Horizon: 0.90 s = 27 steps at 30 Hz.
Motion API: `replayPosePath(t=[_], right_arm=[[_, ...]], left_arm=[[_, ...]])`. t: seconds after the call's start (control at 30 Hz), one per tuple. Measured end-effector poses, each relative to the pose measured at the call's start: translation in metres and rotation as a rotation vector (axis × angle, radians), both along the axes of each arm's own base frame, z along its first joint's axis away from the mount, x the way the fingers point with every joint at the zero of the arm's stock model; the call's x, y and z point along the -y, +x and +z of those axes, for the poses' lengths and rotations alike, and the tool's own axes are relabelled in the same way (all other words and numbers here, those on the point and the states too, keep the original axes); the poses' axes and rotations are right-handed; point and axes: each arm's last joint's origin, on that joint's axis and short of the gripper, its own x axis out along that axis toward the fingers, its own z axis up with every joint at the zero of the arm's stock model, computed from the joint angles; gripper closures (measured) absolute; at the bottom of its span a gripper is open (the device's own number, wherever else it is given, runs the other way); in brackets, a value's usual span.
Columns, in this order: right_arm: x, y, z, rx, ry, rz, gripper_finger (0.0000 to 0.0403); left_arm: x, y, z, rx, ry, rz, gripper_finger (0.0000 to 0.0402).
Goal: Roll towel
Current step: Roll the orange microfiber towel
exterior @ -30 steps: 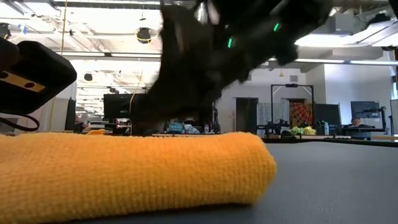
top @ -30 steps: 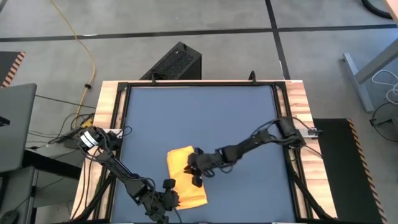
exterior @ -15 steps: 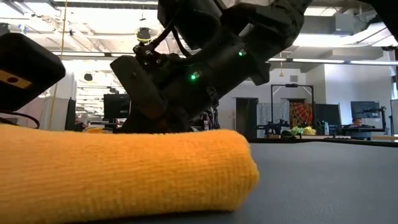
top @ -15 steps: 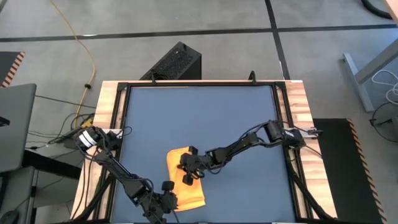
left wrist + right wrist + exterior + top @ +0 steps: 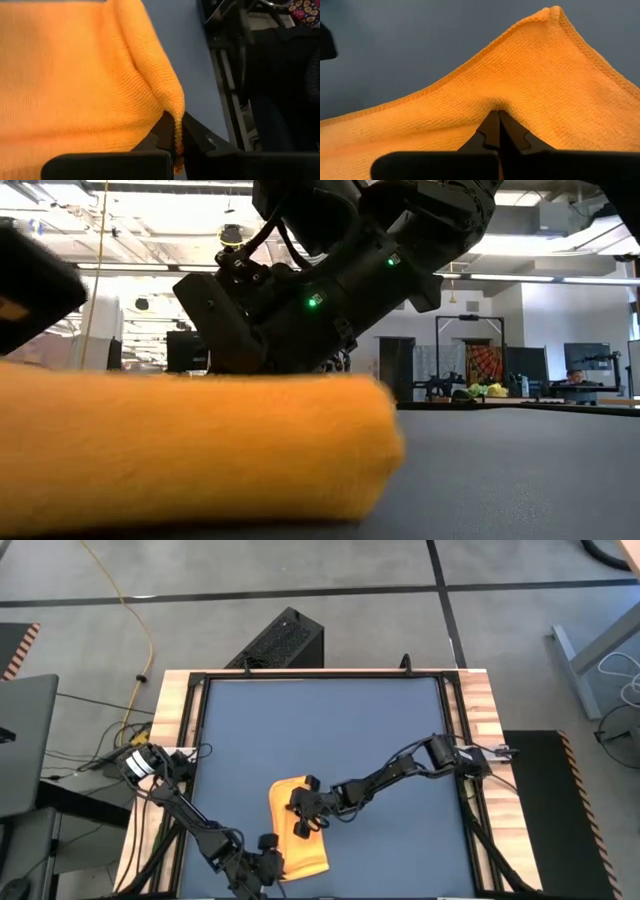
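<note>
Towel (image 5: 297, 832), yellow-orange, folded, lies lower centre of the high view on the blue bench (image 5: 330, 730). Right tool (image 5: 303, 825) sits on its middle, fingers pinched tight on a small tuck of fabric, seen in the right wrist view. Left tool (image 5: 268, 862), bottom of frame, is clamped on the towel's near corner w/ cloth between its fingers. Risks: thin pinch slips when pulled; both ends held, so roll may bunch or drag across the bench instead of turning.
</note>
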Motion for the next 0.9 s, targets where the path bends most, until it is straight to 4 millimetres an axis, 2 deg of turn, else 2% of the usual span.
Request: replayPosePath(t=[0.13, 0.27, 0.37, 0.53, 0.63, 0.73, 0.83, 0.9], right_arm=[[0.000, 0.000, 0.001, 0.002, -0.006, -0.008, 0.0385], [0.000, -0.003, 0.011, 0.002, -0.015, 0.008, 0.0379], [-0.005, -0.009, 0.027, -0.017, -0.033, 0.034, 0.0362], [-0.016, -0.023, 0.066, -0.017, -0.040, 0.073, 0.0330], [-0.033, -0.033, 0.082, -0.010, -0.062, 0.141, 0.0312], [-0.060, -0.046, 0.092, 0.011, -0.090, 0.260, 0.0296], [-0.096, -0.063, 0.093, 0.019, -0.121, 0.380, 0.0283], [-0.119, -0.074, 0.088, 0.021, -0.154, 0.449, 0.0276]], left_arm=[[-0.003, -0.004, -0.005, -0.077, -0.005, 0.047, 0.0401], [-0.007, -0.005, -0.006, -0.120, 0.001, 0.078, 0.0401], [-0.009, -0.003, -0.007, -0.130, 0.005, 0.079, 0.0401], [-0.013, 0.001, -0.007, -0.128, 0.030, 0.060, 0.0401], [-0.017, 0.004, -0.008, -0.137, 0.036, 0.049, 0.0401], [-0.020, 0.006, -0.008, -0.152, 0.035, 0.046, 0.0401], [-0.022, 0.008, -0.009, -0.167, 0.031, 0.040, 0.0401], [-0.023, 0.009, -0.009, -0.174, 0.025, 0.039, 0.0401]])
